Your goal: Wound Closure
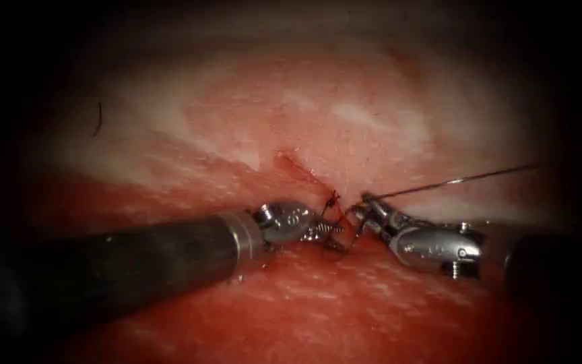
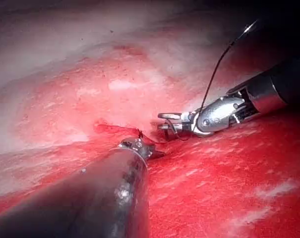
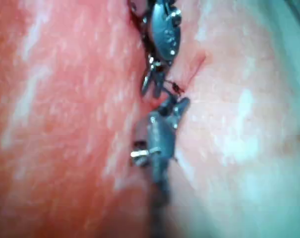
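Note:
The cut (image 1: 298, 165) runs down the tissue (image 1: 372, 114) to a dark stitch knot (image 1: 332, 200). My left tool (image 1: 335, 232) comes in from the left, its tip just below the knot on the cut's left side. My right tool (image 1: 362, 207) faces it from the right, jaws open with nothing clamped between them. The thread (image 1: 453, 180) leaves the right tool's tip and runs off to the right; a loop of it (image 1: 348, 239) hangs between the two tips. In the left wrist view the thread (image 2: 214, 74) drapes around the open right tool (image 2: 163, 121).
Red fluid wets the tissue (image 2: 229, 188) in front of both tools. A short dark cut end of thread (image 1: 98, 118) lies far off on the left. The left tool's dark shaft (image 1: 136, 266) covers the near left tissue.

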Robot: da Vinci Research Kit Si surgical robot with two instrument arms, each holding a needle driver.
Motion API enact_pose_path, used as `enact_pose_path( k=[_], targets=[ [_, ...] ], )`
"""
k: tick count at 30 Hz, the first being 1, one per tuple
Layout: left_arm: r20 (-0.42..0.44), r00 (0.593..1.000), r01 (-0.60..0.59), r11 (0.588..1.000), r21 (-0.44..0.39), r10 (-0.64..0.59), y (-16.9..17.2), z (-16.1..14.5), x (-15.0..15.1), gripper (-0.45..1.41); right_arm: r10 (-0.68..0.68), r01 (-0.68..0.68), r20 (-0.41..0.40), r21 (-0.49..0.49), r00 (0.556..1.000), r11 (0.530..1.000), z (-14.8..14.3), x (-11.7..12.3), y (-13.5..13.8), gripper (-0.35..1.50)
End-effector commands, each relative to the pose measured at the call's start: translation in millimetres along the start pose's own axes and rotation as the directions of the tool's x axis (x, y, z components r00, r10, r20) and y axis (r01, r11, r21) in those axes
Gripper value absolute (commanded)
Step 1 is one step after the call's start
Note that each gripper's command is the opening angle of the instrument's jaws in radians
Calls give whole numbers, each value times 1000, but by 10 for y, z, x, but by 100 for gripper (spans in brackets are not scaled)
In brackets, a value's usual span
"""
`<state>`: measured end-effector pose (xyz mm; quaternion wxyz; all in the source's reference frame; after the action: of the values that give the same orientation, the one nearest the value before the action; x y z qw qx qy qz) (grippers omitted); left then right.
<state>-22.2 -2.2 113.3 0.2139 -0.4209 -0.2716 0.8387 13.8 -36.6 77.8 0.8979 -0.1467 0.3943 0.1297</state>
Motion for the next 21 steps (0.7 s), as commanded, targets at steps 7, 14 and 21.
enact_pose_path(
  k=[7,14,21],
  targets=[
    [0,1000,1,1000,-3,-1,1,9,-2,5,21,-21,11,-2,1000,1000,10,-4,-2,-35],
    [0,1000,1,1000,-3,-1,1,9,-2,5,95,-95,63,-1,994,996,7,-16,-2,-35],
    [0,1000,1,1000,-3,-1,1,9,-2,4,108,-113,110,37,988,993,9,-31,-6,-35]
  ],
)
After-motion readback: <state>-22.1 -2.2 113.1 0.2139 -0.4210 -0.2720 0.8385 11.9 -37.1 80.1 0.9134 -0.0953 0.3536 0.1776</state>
